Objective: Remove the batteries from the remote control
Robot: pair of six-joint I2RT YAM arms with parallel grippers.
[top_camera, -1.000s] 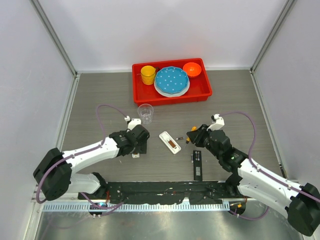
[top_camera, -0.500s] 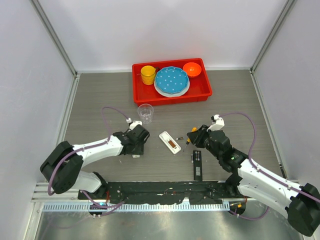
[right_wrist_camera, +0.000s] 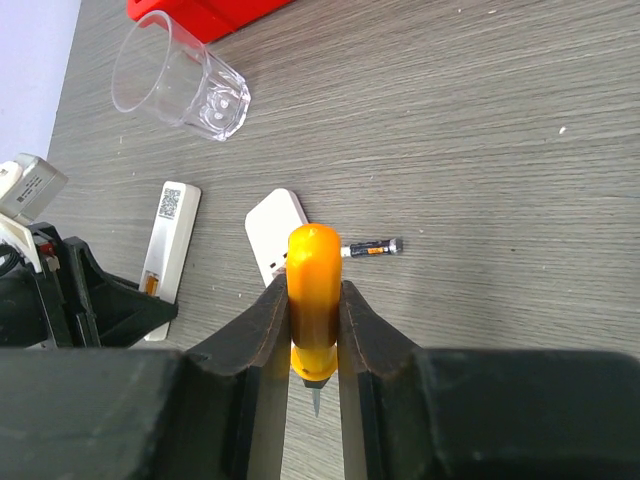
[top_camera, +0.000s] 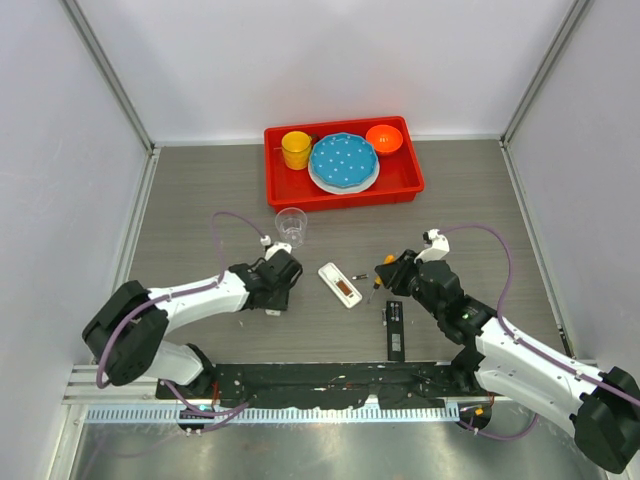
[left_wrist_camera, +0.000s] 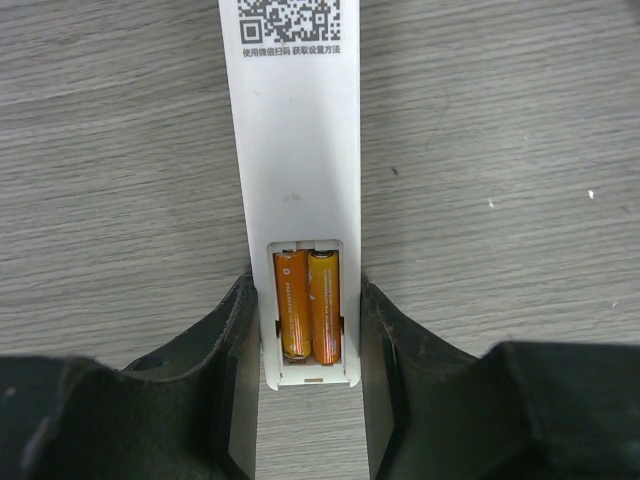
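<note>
Left jaws: my left gripper (left_wrist_camera: 308, 290) is closed on the open-bay end of the slim remote (left_wrist_camera: 298, 150), one finger flush against each long side.
Right jaws: my right gripper (right_wrist_camera: 313, 290) is clamped on the screwdriver (right_wrist_camera: 314, 270), handle up and tip down.
Landmark: wide remote (top_camera: 340, 284), white, lying mid-table with its bay uncovered.
Slim remote position: left of the wide remote, flat on the table, back side up.
Batteries, seated: two orange batteries (left_wrist_camera: 308, 310) lie side by side in the slim remote's bay, which has no cover on it.
Battery, removed: one loose battery (right_wrist_camera: 370, 247) lies on the table just right of the wide remote, apart from it.
Wide remote bay: an orange-brown strip shows inside; the number of cells there cannot be read.
Screwdriver position: just right of the wide remote, above the table.
Black remote (top_camera: 396, 330): right of the wide remote and nearer my bases; its bay cannot be made out.
Done, by my judgement: covers off, one cell out.
Left, by my judgement: both cells in the slim remote, plus whatever the wide remote holds.
</note>
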